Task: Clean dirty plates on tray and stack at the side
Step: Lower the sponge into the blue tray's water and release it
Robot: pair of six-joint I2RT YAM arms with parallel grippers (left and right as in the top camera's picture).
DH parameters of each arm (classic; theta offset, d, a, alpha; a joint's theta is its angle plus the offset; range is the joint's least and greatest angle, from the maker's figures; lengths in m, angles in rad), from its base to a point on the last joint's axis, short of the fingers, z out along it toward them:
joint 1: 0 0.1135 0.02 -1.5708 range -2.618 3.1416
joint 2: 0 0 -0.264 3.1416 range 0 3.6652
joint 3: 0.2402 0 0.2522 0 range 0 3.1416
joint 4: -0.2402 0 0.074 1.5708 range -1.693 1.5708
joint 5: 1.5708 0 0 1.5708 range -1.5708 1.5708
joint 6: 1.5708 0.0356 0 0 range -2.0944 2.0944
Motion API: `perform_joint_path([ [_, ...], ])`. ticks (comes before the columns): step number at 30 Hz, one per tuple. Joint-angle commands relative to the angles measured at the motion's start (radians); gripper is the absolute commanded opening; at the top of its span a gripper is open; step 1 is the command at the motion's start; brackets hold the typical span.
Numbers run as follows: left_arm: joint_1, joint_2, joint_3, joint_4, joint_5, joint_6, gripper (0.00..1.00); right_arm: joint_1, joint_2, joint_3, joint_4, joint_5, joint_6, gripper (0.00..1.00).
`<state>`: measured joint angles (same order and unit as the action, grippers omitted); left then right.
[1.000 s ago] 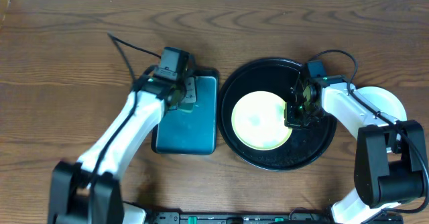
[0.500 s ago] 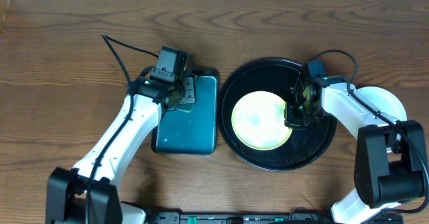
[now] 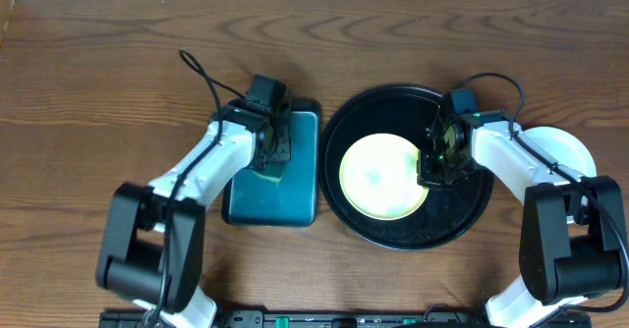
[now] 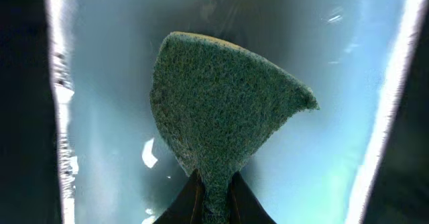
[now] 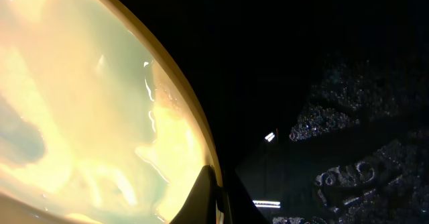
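Note:
A pale yellow plate (image 3: 381,176) lies in the large round black tray (image 3: 462,215). My right gripper (image 3: 435,168) is shut on the plate's right rim; the right wrist view shows the fingers (image 5: 213,196) pinching the yellow plate's (image 5: 87,117) edge, with faint blue-green smears on it. My left gripper (image 3: 270,149) is shut on a green sponge (image 4: 221,110) and holds it over the rectangular teal tray (image 3: 295,195). A pale mint-white plate (image 3: 575,151) lies right of the black tray, partly hidden by my right arm.
The teal tray (image 4: 348,117) fills the left wrist view, its surface wet and shiny. Brown wooden table (image 3: 98,92) surrounds both trays. A black cable (image 3: 201,73) loops up from my left arm.
My left arm has swung and turned, bringing the sponge lower over the teal tray. My right gripper and the yellow plate have not moved.

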<state>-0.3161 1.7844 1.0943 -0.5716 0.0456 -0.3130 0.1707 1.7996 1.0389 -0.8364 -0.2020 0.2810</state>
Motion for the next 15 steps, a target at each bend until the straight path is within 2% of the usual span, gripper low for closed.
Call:
perform_joint_path([
  [1, 0.003, 0.045, 0.002, 0.000, -0.013, 0.009, 0.12, 0.014, 0.005, -0.020, -0.011, 0.010, -0.005, 0.01],
  [15, 0.003, 0.114, 0.002, 0.000, -0.012, 0.009, 0.12, 0.014, 0.005, -0.020, -0.011, 0.010, -0.005, 0.01],
])
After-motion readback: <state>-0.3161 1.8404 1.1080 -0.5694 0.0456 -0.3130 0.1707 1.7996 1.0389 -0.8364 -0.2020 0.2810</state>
